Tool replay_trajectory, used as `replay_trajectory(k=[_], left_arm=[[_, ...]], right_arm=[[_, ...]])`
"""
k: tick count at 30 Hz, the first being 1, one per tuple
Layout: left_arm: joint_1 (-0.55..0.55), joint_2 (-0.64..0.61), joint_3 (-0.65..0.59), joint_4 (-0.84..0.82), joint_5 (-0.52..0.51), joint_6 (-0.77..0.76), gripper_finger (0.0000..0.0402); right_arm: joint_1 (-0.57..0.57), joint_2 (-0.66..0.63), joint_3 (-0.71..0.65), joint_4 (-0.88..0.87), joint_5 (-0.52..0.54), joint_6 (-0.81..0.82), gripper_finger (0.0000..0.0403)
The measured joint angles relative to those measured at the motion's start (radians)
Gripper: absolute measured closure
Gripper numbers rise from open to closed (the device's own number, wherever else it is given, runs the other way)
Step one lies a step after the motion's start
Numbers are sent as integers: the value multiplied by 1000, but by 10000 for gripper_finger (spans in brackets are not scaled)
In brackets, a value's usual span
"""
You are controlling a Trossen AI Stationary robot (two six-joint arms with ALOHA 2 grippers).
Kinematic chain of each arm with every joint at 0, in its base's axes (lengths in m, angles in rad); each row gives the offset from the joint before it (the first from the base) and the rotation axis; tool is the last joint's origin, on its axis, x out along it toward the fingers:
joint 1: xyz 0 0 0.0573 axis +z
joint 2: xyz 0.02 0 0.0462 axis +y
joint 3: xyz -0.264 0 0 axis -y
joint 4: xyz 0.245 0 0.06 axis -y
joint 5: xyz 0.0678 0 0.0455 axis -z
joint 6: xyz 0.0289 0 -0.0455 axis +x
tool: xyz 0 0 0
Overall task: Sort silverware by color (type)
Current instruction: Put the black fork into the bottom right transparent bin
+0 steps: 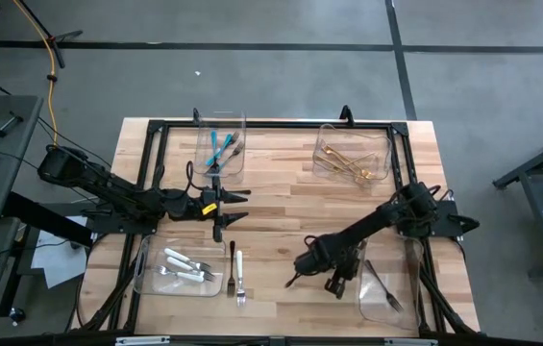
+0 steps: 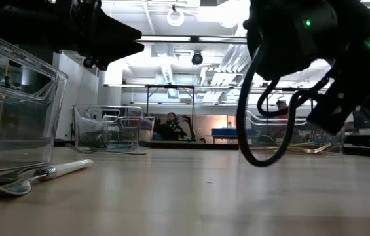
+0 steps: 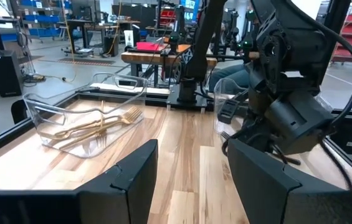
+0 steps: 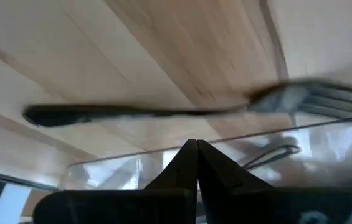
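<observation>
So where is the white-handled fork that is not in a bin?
In the high view the white-handled fork lies on the bare table near the front edge, left of centre, just right of the bin holding the other white-handled pieces, below the left hand.

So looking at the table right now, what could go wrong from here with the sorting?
The white-handled fork lies on the table just outside the bin of white-handled pieces, so it may stay unsorted or get knocked. The open left gripper hangs beside the bin of teal pieces; a careless move might nudge it. In the right wrist view a dark fork lies across in front of the shut right gripper, so closed fingers could push it rather than grasp it.
</observation>
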Motion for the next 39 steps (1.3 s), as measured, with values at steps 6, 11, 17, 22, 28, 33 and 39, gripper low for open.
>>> replay_trajectory(k=[6,11,17,22,28,33,39], left_arm=[[0,0,0,1,0,0,215],[0,0,0,2,0,0,215],[0,0,0,2,0,0,215],[0,0,0,2,0,0,215],[0,0,0,2,0,0,215],[0,0,0,2,0,0,215],[0,0,0,2,0,0,215]], right_arm=[[0,0,0,75,33,-51,403],[2,-1,2,90,109,-162,403],[2,-4,2,94,161,-313,403],[2,-5,5,73,212,-427,403],[-20,-2,3,-25,329,-433,403],[-54,0,0,-44,447,-450,403],[-104,0,0,-26,539,-498,403]])
